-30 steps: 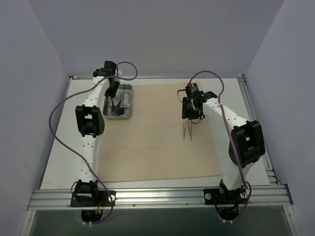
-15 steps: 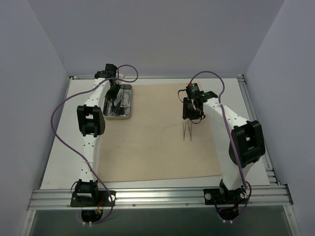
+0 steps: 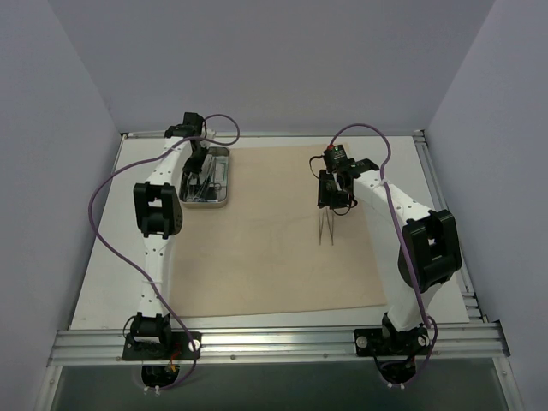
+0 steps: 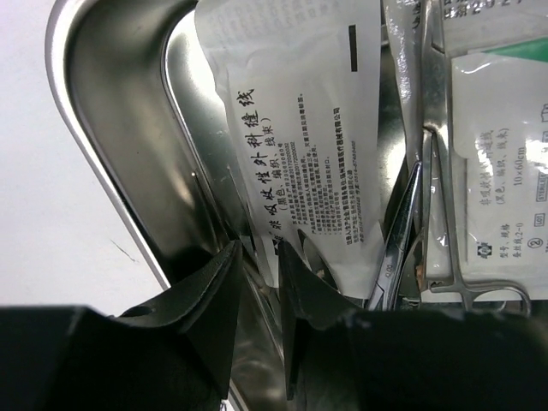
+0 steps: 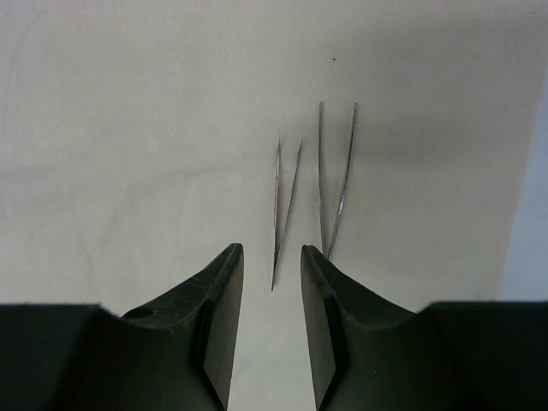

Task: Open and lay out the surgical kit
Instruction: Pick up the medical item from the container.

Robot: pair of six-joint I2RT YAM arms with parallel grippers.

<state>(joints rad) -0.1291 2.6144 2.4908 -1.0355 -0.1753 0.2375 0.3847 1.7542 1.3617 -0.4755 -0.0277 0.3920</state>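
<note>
The cloth (image 3: 257, 257) is spread flat. Over it the right gripper (image 5: 270, 250) hangs open, empty, above two tweezers (image 5: 285, 205) (side by side). Farther back, the left gripper (image 4: 259, 248) is in the tray (image 4: 111, 103), straddling a packet (image 4: 300, 128) corner; can't tell if it's pinched.

Even, bright light; tray (image 4: 128, 111) glare.

left arm (image 3: 157, 210), right arm (image 3: 428, 244) extended, jaws slightly parted
</note>
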